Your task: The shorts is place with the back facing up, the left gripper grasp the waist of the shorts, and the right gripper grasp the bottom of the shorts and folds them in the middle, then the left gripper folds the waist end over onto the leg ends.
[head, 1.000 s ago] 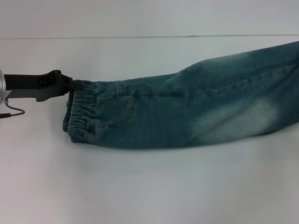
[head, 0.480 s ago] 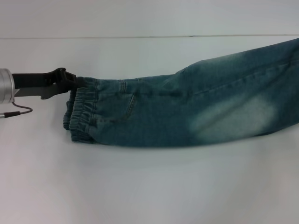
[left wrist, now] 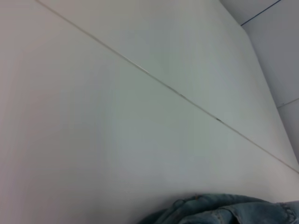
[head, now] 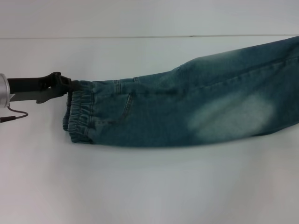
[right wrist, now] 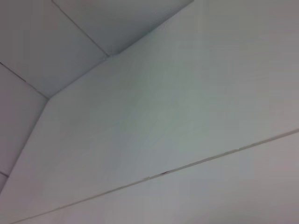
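Note:
The blue-green denim shorts [head: 187, 107] lie folded lengthwise across the white table [head: 140, 186], running from centre-left out past the right edge of the head view. The puckered elastic waist [head: 78, 114] is the left end. My left gripper [head: 70, 87], black on a silver wrist, comes in level from the left and is shut on the waist's far corner. A bunched bit of denim [left wrist: 219, 212] shows in the left wrist view. The bottom of the shorts and the right gripper are out of view; the right wrist view holds only table surface and the tiles beyond its edge.
A thin seam [head: 140, 37] crosses the table behind the shorts. A thin black cable [head: 14, 114] hangs under the left wrist. White tabletop stretches in front of the shorts toward me.
The left wrist came down a little, still holding the waist corner. The shorts' right end has risen slightly and the pale patch shifted with it.

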Motion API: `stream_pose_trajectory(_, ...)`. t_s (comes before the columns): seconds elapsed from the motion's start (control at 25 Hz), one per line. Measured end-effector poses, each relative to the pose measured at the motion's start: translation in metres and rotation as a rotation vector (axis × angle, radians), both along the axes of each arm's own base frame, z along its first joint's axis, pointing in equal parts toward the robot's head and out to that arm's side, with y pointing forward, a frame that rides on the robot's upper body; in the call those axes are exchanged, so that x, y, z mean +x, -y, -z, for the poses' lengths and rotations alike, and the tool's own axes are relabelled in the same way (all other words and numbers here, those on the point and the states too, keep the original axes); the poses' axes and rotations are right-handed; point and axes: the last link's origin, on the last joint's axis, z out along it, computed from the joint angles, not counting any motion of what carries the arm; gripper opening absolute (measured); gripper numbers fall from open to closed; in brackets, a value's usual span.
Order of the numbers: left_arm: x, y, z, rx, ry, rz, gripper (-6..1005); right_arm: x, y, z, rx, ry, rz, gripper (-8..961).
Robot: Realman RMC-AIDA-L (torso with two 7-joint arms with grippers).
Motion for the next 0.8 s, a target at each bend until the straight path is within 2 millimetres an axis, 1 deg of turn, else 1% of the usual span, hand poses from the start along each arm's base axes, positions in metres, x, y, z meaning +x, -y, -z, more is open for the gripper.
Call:
stream_pose_trajectory(0.2, -0.003, 0.002, -0.002, 0.027, 0.025, -0.006, 55, 0.005, -0.002, 0.0, 0.023, 0.02, 0.02, 10)
stream_pose_trajectory(0.4, -0.004, 0.003, 0.0, 0.023, 0.018, -0.004, 57, 0.014, -0.003, 0.01, 0.019, 0.032, 0.061, 11)
stream_pose_trajectory(0.6, -0.006, 0.006, 0.001, 0.017, 0.019, -0.008, 61, 0.013, -0.006, 0.017, 0.005, 0.054, 0.063, 11)
stream_pose_trajectory(0.8, -0.01, 0.008, 0.0, 0.021, 0.018, -0.016, 62, 0.015, -0.009, 0.016, 0.022, 0.072, 0.07, 10)
